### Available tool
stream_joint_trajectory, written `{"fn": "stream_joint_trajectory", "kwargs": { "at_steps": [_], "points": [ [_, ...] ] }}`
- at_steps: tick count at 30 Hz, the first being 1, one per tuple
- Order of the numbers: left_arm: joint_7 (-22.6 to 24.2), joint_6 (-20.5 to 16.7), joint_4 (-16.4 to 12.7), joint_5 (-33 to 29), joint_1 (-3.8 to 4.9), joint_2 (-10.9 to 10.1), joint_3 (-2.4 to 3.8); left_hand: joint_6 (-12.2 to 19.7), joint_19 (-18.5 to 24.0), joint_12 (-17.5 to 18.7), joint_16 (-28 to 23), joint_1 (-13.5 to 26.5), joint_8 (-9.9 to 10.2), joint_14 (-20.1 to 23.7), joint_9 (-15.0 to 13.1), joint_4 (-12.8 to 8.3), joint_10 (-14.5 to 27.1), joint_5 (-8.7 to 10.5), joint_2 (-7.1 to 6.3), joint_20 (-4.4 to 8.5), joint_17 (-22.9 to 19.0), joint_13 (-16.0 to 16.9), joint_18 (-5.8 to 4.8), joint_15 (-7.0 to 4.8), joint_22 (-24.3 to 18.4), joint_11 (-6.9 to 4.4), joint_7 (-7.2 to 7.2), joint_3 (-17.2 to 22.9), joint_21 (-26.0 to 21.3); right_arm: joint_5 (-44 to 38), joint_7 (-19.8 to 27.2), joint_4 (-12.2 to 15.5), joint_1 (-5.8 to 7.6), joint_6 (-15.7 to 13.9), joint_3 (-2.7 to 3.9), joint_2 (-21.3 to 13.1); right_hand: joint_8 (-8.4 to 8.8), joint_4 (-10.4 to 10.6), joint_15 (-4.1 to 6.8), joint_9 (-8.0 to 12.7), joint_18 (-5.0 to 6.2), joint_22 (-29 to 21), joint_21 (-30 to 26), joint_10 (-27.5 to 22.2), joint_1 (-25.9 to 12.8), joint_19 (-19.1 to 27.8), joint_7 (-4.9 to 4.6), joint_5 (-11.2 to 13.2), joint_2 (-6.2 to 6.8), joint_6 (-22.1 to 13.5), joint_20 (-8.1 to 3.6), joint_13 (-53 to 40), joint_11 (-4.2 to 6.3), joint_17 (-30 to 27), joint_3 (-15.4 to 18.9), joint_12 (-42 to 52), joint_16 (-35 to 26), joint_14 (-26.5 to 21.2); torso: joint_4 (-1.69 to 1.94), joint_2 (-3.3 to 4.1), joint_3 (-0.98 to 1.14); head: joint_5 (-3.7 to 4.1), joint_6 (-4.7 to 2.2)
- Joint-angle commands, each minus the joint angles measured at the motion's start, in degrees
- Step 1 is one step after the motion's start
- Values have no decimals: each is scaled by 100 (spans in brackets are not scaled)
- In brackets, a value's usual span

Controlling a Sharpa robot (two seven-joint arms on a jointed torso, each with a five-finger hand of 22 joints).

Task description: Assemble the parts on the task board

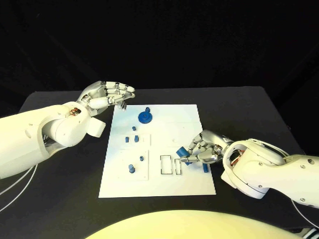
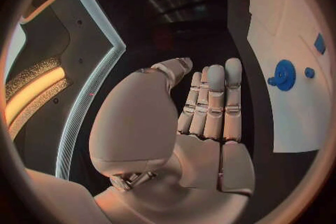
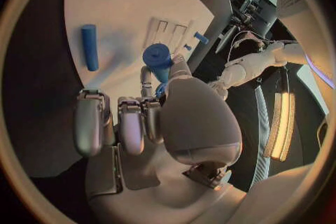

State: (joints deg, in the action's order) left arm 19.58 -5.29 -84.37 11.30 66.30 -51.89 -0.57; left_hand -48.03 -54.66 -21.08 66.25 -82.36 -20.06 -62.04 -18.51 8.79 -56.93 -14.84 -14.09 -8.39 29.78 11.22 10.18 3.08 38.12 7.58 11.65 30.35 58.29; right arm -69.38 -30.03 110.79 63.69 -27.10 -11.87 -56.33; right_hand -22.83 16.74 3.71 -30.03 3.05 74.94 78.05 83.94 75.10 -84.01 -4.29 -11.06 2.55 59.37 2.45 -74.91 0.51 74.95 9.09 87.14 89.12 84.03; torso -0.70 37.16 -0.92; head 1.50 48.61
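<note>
Right hand (image 1: pixel 203 151) pinches a blue cylindrical part (image 3: pixel 158 60) at its fingertips over the right edge of the task board (image 1: pixel 177 186), the rectangular slots (image 1: pixel 170 165) just beyond its fingers and a loose blue rod (image 3: pixel 89 46) near its curled fingers. Left hand (image 1: pixel 107 94) holds nothing, fingers loosely curled, off the board's far left corner, the blue disc part (image 1: pixel 145 117) near it. Judged step: carrying the part to its seat; next calls for aligning it over the socket before pressing down.

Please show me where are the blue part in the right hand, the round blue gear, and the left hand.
blue part (image 1: pixel 181 151): head view, on its exposed end beside the fingers.
round blue gear (image 1: pixel 145 117): head view, on its disc face.
left hand (image 1: pixel 107 94): head view, on the hand's middle.
</note>
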Motion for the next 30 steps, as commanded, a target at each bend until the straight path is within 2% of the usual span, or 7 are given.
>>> {"fn": "stream_joint_trajectory", "kwargs": {
  "at_steps": [1, 6, 9, 13, 17, 30],
  "points": [
    [219, -15, 0, -103, 3, 14, 3, -6, 27, -16, -7, 60, -31, 14, -9, 24, -28, -38, 9, -21, -4, 5, 44, -4, -7, -24, -22, 2, -4, 290, 124, -39, 0, 185, 0, 105, -25, 0, 55, -24, -49, 953, 17, 412, -42, -135, 103, -22, -100, 154, -31, -1158, 37, 1248, 66, 18, 28, 546, 3, 2, -6, -12, 2],
    [232, 8, 9, -120, 3, 44, 3, -6, 28, -22, -6, 63, -34, 14, -9, 27, -35, -41, 10, -20, -4, 7, 44, -5, -8, -26, -24, 2, -5, 413, 49, -149, -19, 466, 0, 306, -33, 3, 63, -45, -42, 942, -23, 388, -180, -121, 111, -23, -212, 146, -42, -1114, 43, 1230, 152, -25, 23, 542, 22, 3, 0, -27, 14],
    [225, 23, 12, -124, 3, 56, 3, -8, 28, -27, -6, 63, -36, 15, -10, 29, -40, -43, 12, -20, -4, 9, 44, -7, -8, -28, -26, 3, -6, 492, 46, -210, -35, 540, 0, 417, -40, 1, 66, -55, -42, 944, -24, 382, -227, -122, 115, -24, -268, 148, -45, -1103, 47, 1251, 181, -37, 28, 546, 5, 4, -5, -36, 21],
    [205, 37, 15, -131, 3, 62, 4, -8, 30, -31, -6, 68, -39, 16, -10, 35, -43, -46, 17, -19, -4, 10, 44, -8, -10, -29, -27, 4, -8, 573, 74, -283, -52, 536, 0, 532, -45, 0, 68, -60, -42, 944, -28, 379, -240, -121, 119, -27, -307, 152, -47, -1096, 50, 1258, 189, -44, 29, 548, 6, 3, -7, -22, 37],
    [163, 31, 21, -132, 4, 60, 4, -8, 30, -32, -6, 69, -40, 16, -10, 36, -43, -46, 17, -19, -4, 10, 44, -8, -10, -29, -26, 5, -8, 583, 98, -344, -73, 500, 1, 641, -46, -1, 70, -62, -42, 944, -29, 382, -244, -121, 121, -27, -320, 153, -48, -1102, 52, 1260, 193, -40, 30, 548, 6, 3, 2, -43, 48],
    [64, 31, 27, -90, 4, 50, 4, 9, 31, -36, -6, 84, -37, 18, -7, 49, -38, -50, 9, -18, -5, 11, 45, -9, -12, -29, -24, 1, -12, 372, 131, -526, -88, 455, 1, 839, -66, 3, 80, -83, -52, 971, 18, 394, -343, -143, 134, -22, -392, 172, -57, -1118, 64, 1311, 279, -34, 42, 558, 2, 6, 5, -69, 71]
  ]
}}
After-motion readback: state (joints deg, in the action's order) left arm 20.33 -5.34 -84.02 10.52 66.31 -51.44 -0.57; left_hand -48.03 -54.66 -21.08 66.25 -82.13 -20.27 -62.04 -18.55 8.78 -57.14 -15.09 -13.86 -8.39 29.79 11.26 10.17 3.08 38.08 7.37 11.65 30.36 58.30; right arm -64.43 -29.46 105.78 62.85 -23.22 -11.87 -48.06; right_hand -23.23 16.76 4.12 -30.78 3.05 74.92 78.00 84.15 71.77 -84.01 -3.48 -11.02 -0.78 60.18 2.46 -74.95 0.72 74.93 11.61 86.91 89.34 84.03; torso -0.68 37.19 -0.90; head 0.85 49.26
